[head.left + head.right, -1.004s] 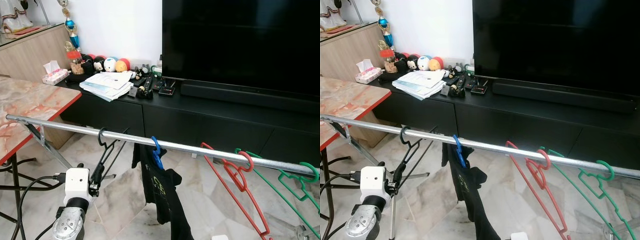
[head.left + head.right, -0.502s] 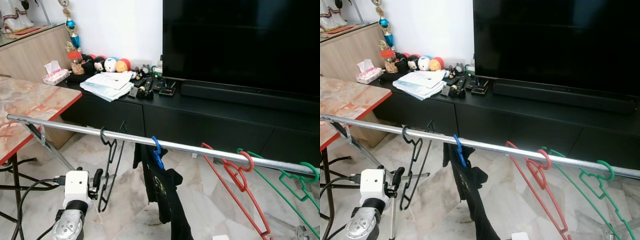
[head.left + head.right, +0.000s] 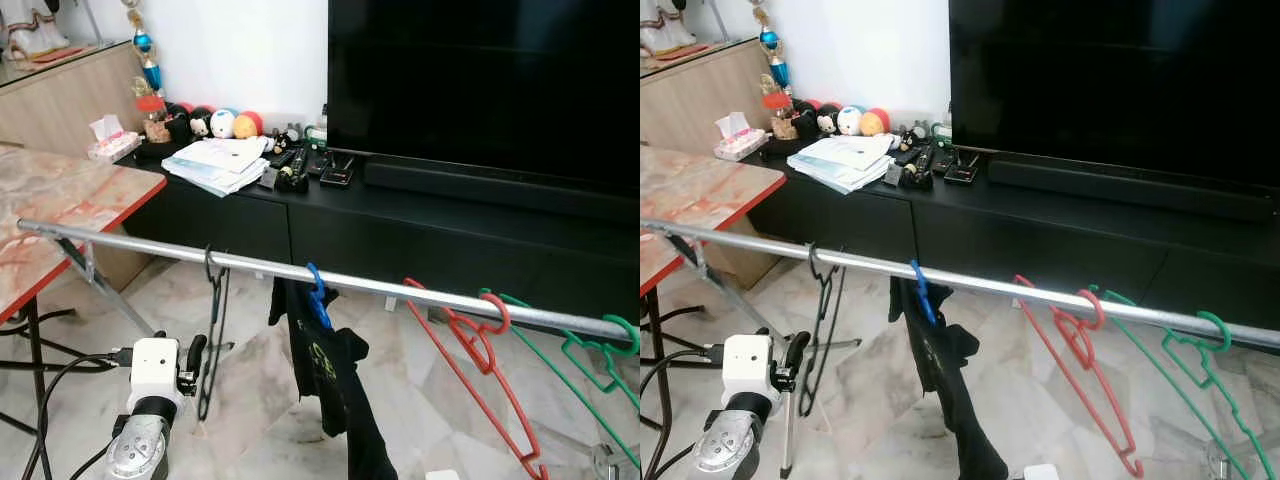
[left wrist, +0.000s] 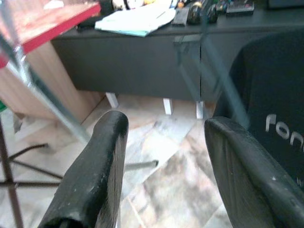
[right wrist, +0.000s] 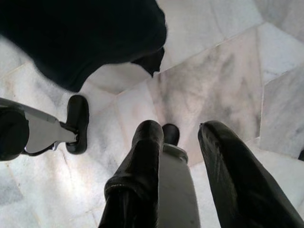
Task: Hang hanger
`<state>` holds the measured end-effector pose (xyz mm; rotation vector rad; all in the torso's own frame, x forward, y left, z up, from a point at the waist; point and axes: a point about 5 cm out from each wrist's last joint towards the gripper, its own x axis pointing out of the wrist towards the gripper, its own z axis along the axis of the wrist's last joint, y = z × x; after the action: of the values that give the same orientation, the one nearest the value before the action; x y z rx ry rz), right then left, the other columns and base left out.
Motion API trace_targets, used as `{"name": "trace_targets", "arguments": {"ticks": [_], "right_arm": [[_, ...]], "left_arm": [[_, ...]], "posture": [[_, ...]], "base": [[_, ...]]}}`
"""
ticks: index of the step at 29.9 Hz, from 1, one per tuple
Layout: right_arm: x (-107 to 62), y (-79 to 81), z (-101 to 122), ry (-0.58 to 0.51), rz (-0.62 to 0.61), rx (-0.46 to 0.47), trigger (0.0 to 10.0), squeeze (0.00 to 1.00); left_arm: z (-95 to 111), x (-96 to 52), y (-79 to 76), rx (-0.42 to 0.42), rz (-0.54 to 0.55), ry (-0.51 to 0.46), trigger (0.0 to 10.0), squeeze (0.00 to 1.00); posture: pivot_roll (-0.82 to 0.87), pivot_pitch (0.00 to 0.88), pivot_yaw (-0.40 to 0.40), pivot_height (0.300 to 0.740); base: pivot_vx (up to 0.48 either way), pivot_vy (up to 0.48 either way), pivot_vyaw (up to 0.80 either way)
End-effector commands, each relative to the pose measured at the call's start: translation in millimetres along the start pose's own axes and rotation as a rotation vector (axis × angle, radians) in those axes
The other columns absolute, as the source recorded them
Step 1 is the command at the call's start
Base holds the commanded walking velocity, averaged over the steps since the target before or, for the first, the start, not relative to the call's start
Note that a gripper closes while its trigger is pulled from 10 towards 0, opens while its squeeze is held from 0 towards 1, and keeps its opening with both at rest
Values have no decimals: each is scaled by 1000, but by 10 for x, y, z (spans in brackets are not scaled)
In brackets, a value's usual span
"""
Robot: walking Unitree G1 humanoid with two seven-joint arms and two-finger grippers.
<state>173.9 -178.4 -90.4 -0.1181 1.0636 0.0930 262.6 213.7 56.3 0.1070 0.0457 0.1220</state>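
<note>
1. The black hanger [image 3: 211, 330] hangs by its hook on the metal rail [image 3: 150, 250], toward the rail's table-side end and apart from the blue hanger [image 3: 318, 298] that carries a black shirt [image 3: 335, 390] further along. It is seen nearly edge-on, so I judge it is turning freely on its hook.
2. The left gripper [image 4: 164, 166] sits below the rail, just beside the black hanger's lower part. Its two black fingers [image 4: 95, 175] are spread wide with nothing between them; the thin bar ahead of them in the left wrist view is blurred and is probably the hanger.
3. The right gripper [image 5: 178, 161] hangs low over the marble floor [image 5: 228, 80] below the rail, fingers parted and empty.
4. Handling, as a judgement: the hanger looks like thin, stiff wire or plastic, light and smooth, so it would swing or twist at a small nudge. The shoulder just under the hook seems the surest place to take it.
5. Beyond the blue hanger along the rail hang a red hanger [image 3: 480, 360] and a green hanger [image 3: 590, 355].
</note>
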Motion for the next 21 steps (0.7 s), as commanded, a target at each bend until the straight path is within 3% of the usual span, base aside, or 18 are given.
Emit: {"name": "trace_targets", "arguments": {"ticks": [1,21], "right_arm": [[-2,43,-59,14,8,8,10000,0],[0,32,-30,-1,1,26,10000,0]], "left_arm": [[-35,-26,50,21,0,8,10000,0],[-75,-36,64,13,7,23,10000,0]], "posture": [[42,0,72,740],[52,0,59,740]], "base": [[-315,0,0],[-313,0,0]]}}
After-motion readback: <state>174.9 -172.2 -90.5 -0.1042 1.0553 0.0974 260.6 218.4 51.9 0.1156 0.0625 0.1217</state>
